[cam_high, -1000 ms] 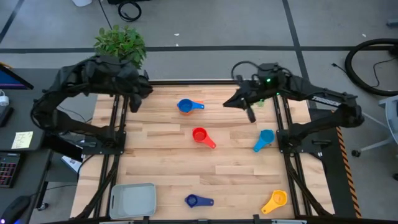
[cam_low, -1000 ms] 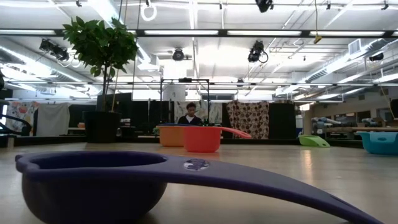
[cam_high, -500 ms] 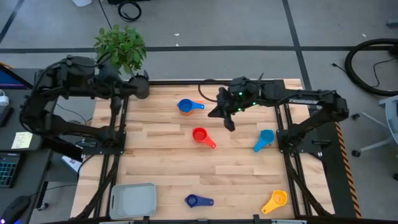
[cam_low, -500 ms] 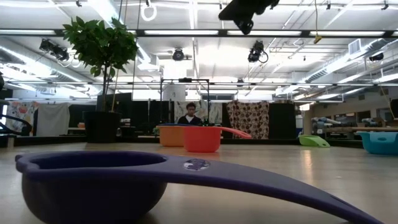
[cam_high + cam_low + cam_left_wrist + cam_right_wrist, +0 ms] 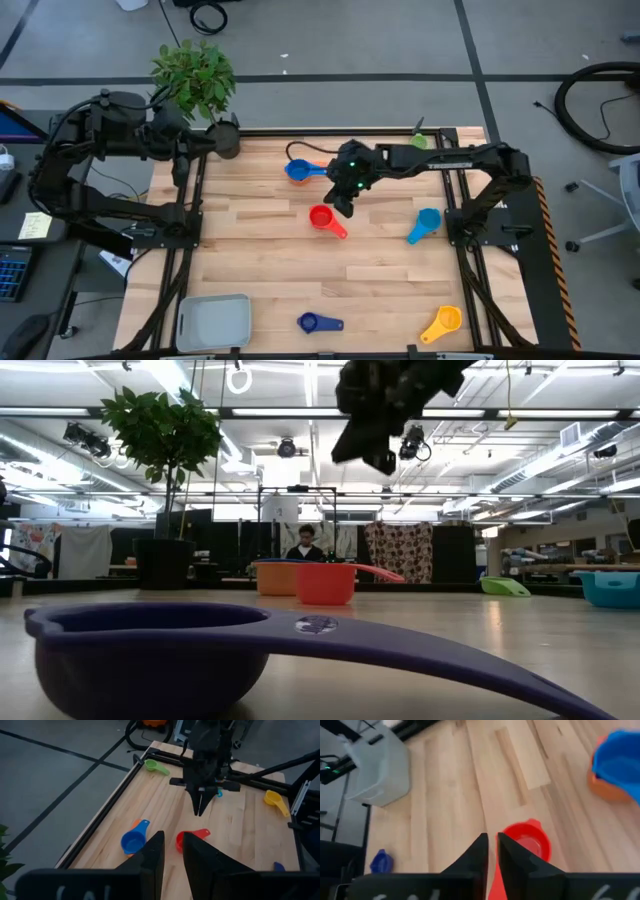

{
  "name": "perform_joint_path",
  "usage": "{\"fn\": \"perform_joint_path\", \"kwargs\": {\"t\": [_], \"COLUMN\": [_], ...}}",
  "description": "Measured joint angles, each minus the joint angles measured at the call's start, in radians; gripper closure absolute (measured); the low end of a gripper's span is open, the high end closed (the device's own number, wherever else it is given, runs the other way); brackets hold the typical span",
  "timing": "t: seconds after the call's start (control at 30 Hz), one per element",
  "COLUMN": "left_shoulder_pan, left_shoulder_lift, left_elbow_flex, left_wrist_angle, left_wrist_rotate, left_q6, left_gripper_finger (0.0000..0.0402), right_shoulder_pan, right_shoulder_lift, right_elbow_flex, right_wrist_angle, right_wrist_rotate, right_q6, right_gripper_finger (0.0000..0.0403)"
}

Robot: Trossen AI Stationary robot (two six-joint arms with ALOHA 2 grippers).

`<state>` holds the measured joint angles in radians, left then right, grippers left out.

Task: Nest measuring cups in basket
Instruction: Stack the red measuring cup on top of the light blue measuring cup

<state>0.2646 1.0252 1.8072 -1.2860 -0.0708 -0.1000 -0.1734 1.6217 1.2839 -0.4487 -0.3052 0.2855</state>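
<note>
A red cup (image 5: 322,218) stands on the table's middle and also shows in the right wrist view (image 5: 526,845). My right gripper (image 5: 345,205) hangs slightly open above and just right of it, touching nothing; it also shows in the low view (image 5: 375,455). A blue cup (image 5: 297,170) sits on an orange cup (image 5: 318,164) farther back. A light blue cup (image 5: 425,222), a green cup (image 5: 418,141), a yellow cup (image 5: 442,322) and a dark blue cup (image 5: 315,323) stand apart. The grey basket (image 5: 213,320) is at the near left. My left gripper (image 5: 228,140) waits partly open at the far left.
A potted plant (image 5: 195,72) stands just beyond the table's far left corner. Black frame rails run along the left side (image 5: 185,250) and the right side (image 5: 465,270) of the table. Bare wood lies between the red cup and the basket.
My right gripper has swung from the table's far right toward the left and near side and has come lower, ending above the red cup. My left gripper has drawn back a little toward the far left corner. No cup has moved.
</note>
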Motion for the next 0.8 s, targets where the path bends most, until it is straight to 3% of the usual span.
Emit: {"fn": "perform_joint_path", "kwargs": {"t": [0.33, 0.8], "left_shoulder_pan": [0.000, 0.000], "left_shoulder_lift": [-0.001, 0.000], "left_elbow_flex": [0.000, 0.000], "left_wrist_angle": [-0.030, -0.038], "left_wrist_rotate": [0.000, 0.001], "left_q6": [0.007, 0.011], "left_gripper_finger": [0.0328, 0.0328], "right_shoulder_pan": [-0.014, -0.048], "right_shoulder_lift": [0.105, 0.131], "right_elbow_flex": [0.000, -0.001], "right_wrist_angle": [0.000, -0.023], "right_wrist_rotate": [0.017, 0.092], "right_q6": [0.112, 0.033], "right_gripper_finger": [0.0278, 0.0277]}}
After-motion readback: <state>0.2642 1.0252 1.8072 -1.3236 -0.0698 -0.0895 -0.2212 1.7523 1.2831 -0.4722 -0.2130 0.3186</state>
